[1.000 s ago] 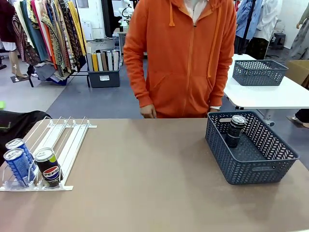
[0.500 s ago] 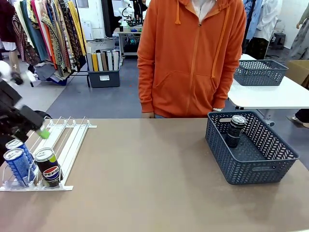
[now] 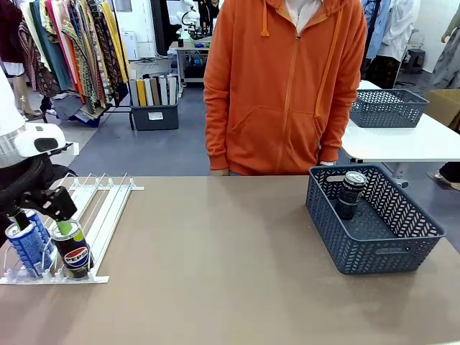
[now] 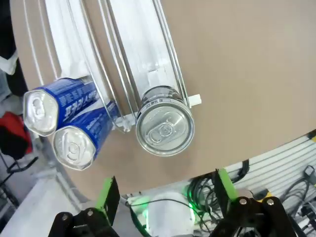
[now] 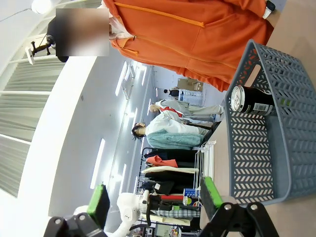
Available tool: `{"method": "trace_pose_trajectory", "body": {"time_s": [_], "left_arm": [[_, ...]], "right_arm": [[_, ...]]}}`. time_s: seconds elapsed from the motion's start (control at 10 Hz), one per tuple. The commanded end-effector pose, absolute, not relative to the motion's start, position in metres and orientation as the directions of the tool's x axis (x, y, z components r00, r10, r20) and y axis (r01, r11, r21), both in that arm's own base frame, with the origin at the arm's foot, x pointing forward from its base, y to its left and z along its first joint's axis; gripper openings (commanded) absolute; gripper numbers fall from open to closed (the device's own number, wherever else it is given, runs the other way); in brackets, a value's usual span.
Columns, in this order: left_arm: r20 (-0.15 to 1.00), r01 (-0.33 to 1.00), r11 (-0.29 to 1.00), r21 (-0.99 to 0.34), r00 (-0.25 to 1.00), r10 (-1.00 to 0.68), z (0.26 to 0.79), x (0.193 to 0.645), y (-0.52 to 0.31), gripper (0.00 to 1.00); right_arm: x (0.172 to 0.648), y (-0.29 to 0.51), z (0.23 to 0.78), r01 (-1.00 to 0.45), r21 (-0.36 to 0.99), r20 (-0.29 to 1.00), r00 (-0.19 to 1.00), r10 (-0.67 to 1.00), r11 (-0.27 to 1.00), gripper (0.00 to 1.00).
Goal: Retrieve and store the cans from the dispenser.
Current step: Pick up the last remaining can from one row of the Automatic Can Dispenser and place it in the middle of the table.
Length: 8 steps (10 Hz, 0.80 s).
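One black can (image 4: 164, 131) stands upright at twelve o'clock just past my left claw (image 4: 164, 192), spread wide and empty, its silver top facing me.

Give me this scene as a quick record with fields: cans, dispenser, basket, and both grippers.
Dispenser: three cans at its front lip
Cans there: two blue cans, one black Pepsi can
Basket: one black can inside
Left gripper: jaws open, above the Pepsi can
Right gripper: jaws open, holding nothing
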<state>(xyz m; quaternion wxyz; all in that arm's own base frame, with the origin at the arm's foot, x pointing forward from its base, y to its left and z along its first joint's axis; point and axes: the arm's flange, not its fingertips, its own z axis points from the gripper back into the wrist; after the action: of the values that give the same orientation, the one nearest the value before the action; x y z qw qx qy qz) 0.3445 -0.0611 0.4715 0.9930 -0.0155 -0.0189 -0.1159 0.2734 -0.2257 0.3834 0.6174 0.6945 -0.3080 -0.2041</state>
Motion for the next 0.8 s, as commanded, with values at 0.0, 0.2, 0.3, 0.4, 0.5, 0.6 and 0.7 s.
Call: {"method": "trace_pose_trajectory", "body": {"time_s": [0.0,0.2,0.3,0.4,0.5,0.6,0.7], "left_arm": [[0.042,0.246,0.969,-0.02,0.969,-0.245,0.474,0.339,-0.056,1.0],[0.04,0.22,0.975,-0.008,0.975,-0.22,0.462,0.353,-0.068,1.0],[0.049,0.226,0.974,-0.027,0.973,-0.225,0.454,0.36,-0.074,1.0],[0.073,0.208,0.978,-0.03,0.976,-0.205,0.448,0.364,-0.077,1.0],[0.051,0.191,0.981,-0.038,0.981,-0.189,0.439,0.371,-0.076,1.0],[0.038,0.172,0.984,-0.039,0.985,-0.171,0.431,0.376,-0.074,1.0],[0.007,0.152,0.988,-0.022,0.988,-0.152,0.422,0.38,-0.074,1.0]], "right_arm": [[0.271,-0.226,0.388,-0.167,0.984,0.085,0.734,-0.674,-0.057,1.0],[0.271,-0.226,0.388,-0.167,0.984,0.085,0.734,-0.674,-0.057,1.0],[0.271,-0.226,0.388,-0.167,0.984,0.085,0.734,-0.674,-0.057,1.0],[0.271,-0.226,0.388,-0.167,0.984,0.085,0.734,-0.674,-0.057,1.0],[0.271,-0.226,0.388,-0.167,0.984,0.085,0.734,-0.674,-0.057,1.0],[0.271,-0.226,0.388,-0.167,0.984,0.085,0.734,-0.674,-0.057,1.0],[0.271,-0.226,0.388,-0.167,0.984,0.085,0.734,-0.674,-0.057,1.0]]}}
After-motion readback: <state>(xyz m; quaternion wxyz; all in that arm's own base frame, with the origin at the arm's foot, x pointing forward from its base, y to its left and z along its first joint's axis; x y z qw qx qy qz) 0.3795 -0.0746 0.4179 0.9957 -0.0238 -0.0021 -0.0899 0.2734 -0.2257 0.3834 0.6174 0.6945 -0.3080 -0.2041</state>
